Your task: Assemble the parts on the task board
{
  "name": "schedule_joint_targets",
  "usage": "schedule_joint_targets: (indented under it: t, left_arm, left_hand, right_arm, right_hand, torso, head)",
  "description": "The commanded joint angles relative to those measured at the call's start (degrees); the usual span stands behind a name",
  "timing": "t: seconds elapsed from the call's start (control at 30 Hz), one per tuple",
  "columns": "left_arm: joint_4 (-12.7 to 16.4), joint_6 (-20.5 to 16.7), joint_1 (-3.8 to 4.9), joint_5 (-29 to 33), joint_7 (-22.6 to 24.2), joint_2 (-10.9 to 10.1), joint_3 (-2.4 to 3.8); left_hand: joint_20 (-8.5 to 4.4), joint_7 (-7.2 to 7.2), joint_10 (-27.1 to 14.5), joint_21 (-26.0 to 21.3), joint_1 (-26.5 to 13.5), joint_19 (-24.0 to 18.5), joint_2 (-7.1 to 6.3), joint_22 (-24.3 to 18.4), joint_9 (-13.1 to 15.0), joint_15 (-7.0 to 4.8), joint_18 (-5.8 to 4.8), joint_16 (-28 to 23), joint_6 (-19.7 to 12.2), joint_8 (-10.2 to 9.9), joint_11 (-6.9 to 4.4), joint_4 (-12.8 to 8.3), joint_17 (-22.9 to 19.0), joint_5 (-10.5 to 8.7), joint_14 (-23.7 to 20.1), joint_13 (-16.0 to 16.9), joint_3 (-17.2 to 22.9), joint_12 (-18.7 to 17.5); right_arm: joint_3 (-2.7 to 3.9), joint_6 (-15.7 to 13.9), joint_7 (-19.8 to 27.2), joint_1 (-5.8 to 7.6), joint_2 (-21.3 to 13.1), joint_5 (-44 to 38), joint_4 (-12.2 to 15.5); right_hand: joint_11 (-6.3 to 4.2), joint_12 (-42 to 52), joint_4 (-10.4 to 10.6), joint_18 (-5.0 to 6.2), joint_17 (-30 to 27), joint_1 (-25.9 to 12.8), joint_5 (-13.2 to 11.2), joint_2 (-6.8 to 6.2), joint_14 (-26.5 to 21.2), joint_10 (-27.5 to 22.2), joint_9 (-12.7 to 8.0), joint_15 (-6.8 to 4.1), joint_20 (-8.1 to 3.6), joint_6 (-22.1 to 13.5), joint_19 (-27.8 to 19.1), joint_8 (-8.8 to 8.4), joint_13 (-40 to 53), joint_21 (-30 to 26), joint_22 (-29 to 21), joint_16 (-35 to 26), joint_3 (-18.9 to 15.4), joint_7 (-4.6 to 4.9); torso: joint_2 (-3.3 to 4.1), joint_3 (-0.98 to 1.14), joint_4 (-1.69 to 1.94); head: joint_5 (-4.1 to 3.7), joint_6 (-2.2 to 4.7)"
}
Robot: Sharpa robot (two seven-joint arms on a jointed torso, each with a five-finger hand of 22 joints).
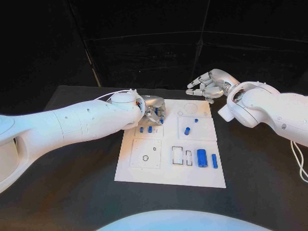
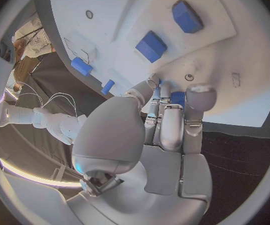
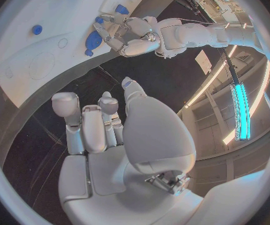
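Matt white task board [image 1: 169, 169]; glossy blue parts [image 1: 202, 158].

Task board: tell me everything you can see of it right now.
The task board is a flat white rectangular plate, matte, lying on the black table. Outlined slots and circles mark its surface. Small blue parts lie on it, some near its middle, some by its right edge. The left hand is over its far left corner, fingers around a blue piece. The right hand hangs beyond its far edge.

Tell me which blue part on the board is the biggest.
The thick blue cylinder near the task board's front right, beside the thin blue rod. It is wider than every other blue piece.
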Motion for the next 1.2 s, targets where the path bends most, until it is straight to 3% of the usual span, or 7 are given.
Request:
schedule_joint_targets:
  t: [0.03, 0.37, 0.7, 1.2]
  left_arm:
    - [0.02, 1.16, -0.27, -0.39, 0.89, 0.14, -0.15]
    - [0.16, 1.74, -0.3, -0.39, 0.85, 0.13, -0.15]
    - [0.2, 1.64, -0.31, -0.39, 0.73, 0.17, -0.15]
    - [-0.13, 1.63, -0.31, 0.29, 0.64, 0.35, -0.14]
  left_hand:
    - [-0.07, 0.06, 0.35, 0.6, -0.72, 0.49, -0.38, 0.46, -0.2, -0.34, -0.68, 0.1, 0.0, -0.55, 0.11, -0.03, -0.14, -0.35, 0.96, -0.24, 0.39, -0.49]
    - [0.05, 0.31, -0.43, 1.35, -1.66, 0.6, -2.11, 1.25, -1.36, -0.11, -0.86, -0.2, -1.96, -2.86, 0.42, -0.32, -1.03, -0.36, 0.83, -1.21, 0.42, -1.77]
    - [0.09, 0.32, -0.56, 1.36, -1.94, 0.59, -2.39, 1.3, -1.55, -0.06, -0.87, -0.29, -2.08, -3.23, 0.49, -0.29, -1.26, -0.36, 0.79, -1.4, 0.33, -2.01]
    - [-0.04, -0.13, 2.45, 2.05, -1.98, 0.71, 0.27, 2.08, -1.42, -0.41, -0.89, -0.03, 1.93, -2.63, -0.09, 0.42, -1.27, -0.36, 0.9, -1.98, 2.41, -2.14]
  right_arm:
    - [0.04, 0.11, 0.49, 0.11, 0.04, 0.16, 0.08]
    - [0.04, 0.07, 0.51, 0.11, 0.0, 0.16, 0.11]
    - [0.04, 0.05, 0.54, 0.11, 0.0, 0.16, 0.12]
    - [0.04, 0.11, 0.53, 0.11, 0.09, 0.16, 0.06]
  right_hand:
    - [0.11, -0.05, 0.09, 1.05, 0.03, 0.1, 0.2, 0.53, 1.52, 0.07, -0.06, -0.41, -0.12, -0.49, -0.33, 0.29, 0.06, -0.38, 0.01, -0.24, -0.3, 0.05]
    - [0.1, -0.04, 0.12, 1.05, 0.08, 0.13, 0.23, 0.61, 1.53, 0.08, -0.06, -0.41, -0.12, -0.49, -0.31, 0.32, 0.05, -0.37, 0.03, -0.22, -0.29, 0.05]
    - [0.1, -0.04, 0.12, 1.05, 0.08, 0.13, 0.23, 0.61, 1.53, 0.08, -0.06, -0.41, -0.12, -0.49, -0.31, 0.32, 0.05, -0.37, 0.03, -0.22, -0.29, 0.05]
    - [0.1, -0.04, 0.12, 1.05, 0.08, 0.13, 0.23, 0.61, 1.53, 0.08, -0.06, -0.41, -0.12, -0.49, -0.31, 0.32, 0.05, -0.37, 0.03, -0.22, -0.29, 0.05]
  torso:
    - [-0.04, -0.01, -0.03]
    - [-0.03, -0.02, 0.02]
    - [-0.03, -0.02, 0.01]
    - [-0.03, 0.0, -0.01]
  head:
    - [0.02, 0.02]
    - [-0.1, -0.03]
    - [-0.13, -0.01]
    - [-0.23, -0.07]
